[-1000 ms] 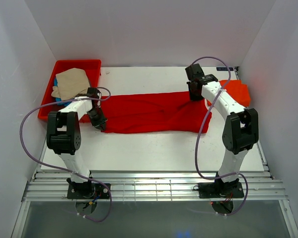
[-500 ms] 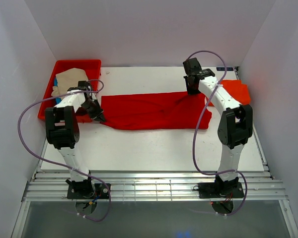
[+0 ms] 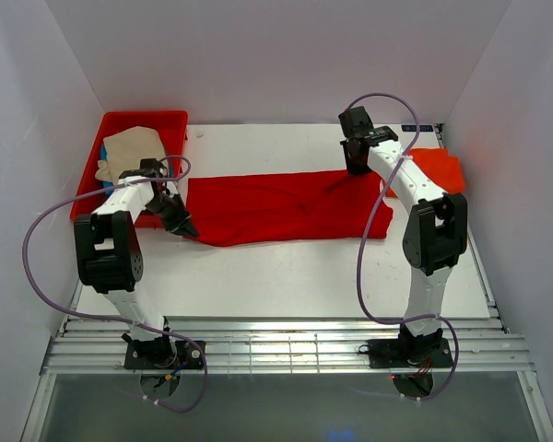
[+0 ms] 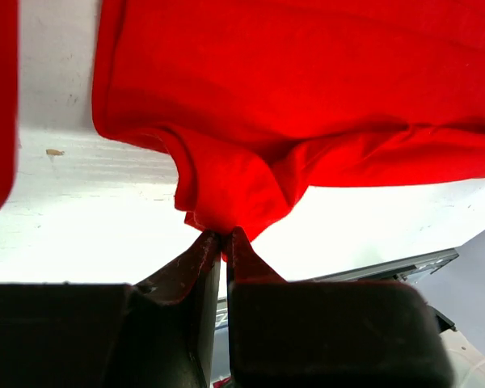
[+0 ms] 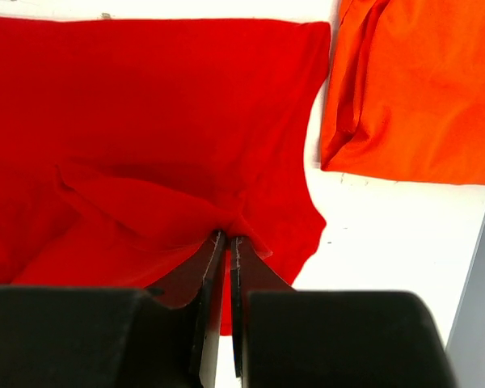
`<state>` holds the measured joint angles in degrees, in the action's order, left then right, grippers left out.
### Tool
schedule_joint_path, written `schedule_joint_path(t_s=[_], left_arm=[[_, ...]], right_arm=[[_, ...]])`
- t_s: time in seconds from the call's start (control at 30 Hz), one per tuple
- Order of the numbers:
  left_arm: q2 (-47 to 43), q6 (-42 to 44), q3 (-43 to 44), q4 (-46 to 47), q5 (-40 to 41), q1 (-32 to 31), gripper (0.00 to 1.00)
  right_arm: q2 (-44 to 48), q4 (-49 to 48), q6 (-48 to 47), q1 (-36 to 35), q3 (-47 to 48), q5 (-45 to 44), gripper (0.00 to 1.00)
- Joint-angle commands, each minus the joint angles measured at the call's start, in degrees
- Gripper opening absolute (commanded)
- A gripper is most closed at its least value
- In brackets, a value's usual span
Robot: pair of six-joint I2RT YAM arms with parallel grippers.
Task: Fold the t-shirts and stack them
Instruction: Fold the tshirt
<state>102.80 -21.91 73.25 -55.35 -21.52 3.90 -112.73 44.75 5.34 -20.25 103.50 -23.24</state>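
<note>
Pinching the bright red, soft cloth short-sleeved t-shirt (image 3: pixel 286 207) at both ends, the two arms hold it spread in a long band across the middle of the white tabletop (image 3: pixel 286 276). The left gripper (image 4: pixel 224 235) has its jaws closed tight on a bunched corner at the shirt's left edge, near the table surface. The right gripper (image 5: pixel 228 237) is clamped on a raised pucker of fabric near the far right edge.

Gripping both ends at once probably keeps the cloth taut and level, so that one long edge can be carried over in a single fold without wrinkling.

An orange-red cloth t-shirt (image 5: pixel 420 89) lies folded just beside the red one on the right, seemingly the start of the stack. A beige cloth shirt (image 3: pixel 134 152) waits crumpled in the rigid red plastic tray (image 3: pixel 143 115) at the far left, well clear of the folding.
</note>
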Motion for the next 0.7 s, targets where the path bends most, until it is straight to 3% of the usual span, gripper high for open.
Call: schedule_joint_path(t_s=[0.0, 0.43, 0.67], left_arm=[[-3.57, 0.73, -1.09, 0.25, -1.25, 0.23, 0.18], [-6.73, -2.26, 0.75, 0.77, 3.15, 4.53, 0.17], [-7.10, -2.17, -1.00, 1.74, 1.31, 7.26, 0.18]], right_arm=[[-0.48, 0.16, -0.60, 0.30, 2.05, -0.57, 0.08], [-0.39, 0.51, -0.60, 0.39, 2.93, -2.33, 0.08], [-0.65, 0.69, -0.60, 0.48, 3.02, -2.60, 0.08]])
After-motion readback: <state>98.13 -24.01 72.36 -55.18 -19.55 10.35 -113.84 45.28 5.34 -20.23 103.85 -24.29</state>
